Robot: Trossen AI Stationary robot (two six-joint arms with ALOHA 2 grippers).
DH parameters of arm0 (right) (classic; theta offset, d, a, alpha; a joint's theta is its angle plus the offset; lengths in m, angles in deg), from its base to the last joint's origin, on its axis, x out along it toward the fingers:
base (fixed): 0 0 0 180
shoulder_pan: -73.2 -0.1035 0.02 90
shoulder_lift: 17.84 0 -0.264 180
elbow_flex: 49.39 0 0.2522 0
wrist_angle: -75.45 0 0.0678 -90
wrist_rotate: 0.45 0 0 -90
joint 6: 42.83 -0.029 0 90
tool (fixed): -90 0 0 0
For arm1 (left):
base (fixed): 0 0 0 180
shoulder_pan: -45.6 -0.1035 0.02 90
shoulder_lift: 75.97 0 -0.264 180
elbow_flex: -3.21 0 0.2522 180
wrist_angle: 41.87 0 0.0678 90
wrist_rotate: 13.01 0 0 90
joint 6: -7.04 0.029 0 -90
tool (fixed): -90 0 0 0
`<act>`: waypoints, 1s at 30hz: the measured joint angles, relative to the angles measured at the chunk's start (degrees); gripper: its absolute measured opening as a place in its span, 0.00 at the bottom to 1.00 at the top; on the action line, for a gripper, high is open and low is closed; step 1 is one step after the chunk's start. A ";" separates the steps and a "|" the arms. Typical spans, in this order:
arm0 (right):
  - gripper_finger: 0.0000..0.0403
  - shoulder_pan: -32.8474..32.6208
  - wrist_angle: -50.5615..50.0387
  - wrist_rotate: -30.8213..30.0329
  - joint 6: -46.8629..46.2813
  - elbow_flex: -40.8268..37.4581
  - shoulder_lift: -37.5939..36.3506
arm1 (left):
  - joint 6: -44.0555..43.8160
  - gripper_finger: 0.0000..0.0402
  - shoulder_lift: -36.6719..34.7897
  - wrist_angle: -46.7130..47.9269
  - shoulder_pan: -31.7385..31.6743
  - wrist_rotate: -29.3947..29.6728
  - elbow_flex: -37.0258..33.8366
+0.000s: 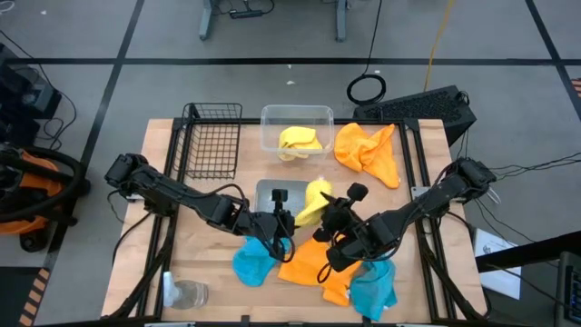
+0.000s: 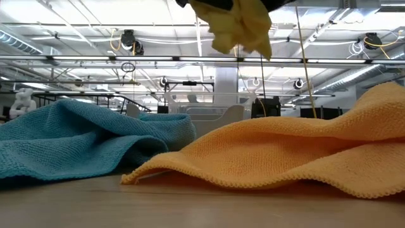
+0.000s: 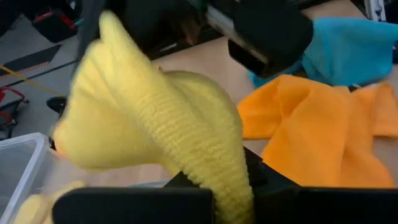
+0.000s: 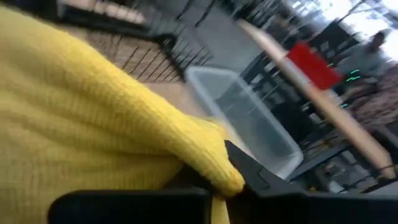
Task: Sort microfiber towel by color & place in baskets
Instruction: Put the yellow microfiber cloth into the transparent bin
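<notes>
A yellow towel point(image 1: 314, 202) hangs lifted above the grey tray point(image 1: 265, 191) at the table's middle; the low view shows it point(image 2: 240, 25) dangling high over the table. My left gripper point(image 1: 289, 216) comes at it from the left and my right gripper point(image 1: 334, 211) from the right, and both are shut on it. The black wire-mesh basket point(image 1: 211, 141) and the clear plastic tub point(image 1: 272, 118) stand at the far edge. A second yellow towel point(image 1: 300, 141) lies in the tub. My left gripper point(image 3: 230, 202) pinches the yellow towel's lower bunched part point(image 3: 224, 168) between its two fingers. The cloth rises out of the gap in a thick fold, clear of the table. My right gripper point(image 4: 214, 202) pinches a rolled edge of the same towel point(image 4: 217, 177). The cloth spreads out in front of its fingers, lifted clear.
An orange towel point(image 1: 368, 150) lies far right beside the tub. Another orange towel point(image 1: 313, 263) and two blue towels point(image 1: 254, 263) point(image 1: 374, 286) lie at the near edge under the arms. A clear bottle lies on its side near left.
</notes>
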 joint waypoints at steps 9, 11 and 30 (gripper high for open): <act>0.02 -3.72 -0.24 -5.47 -2.02 -0.09 -1.26 | -5.94 0.03 -0.02 -0.18 -2.40 3.10 0.02; 0.02 -4.58 -0.23 -5.41 -3.48 -0.09 -1.10 | -5.97 0.03 0.00 -2.40 -3.10 2.95 0.00; 0.53 -10.36 0.91 -2.83 -4.99 -0.09 -1.81 | -2.71 0.03 0.57 -7.09 -5.01 3.31 -0.04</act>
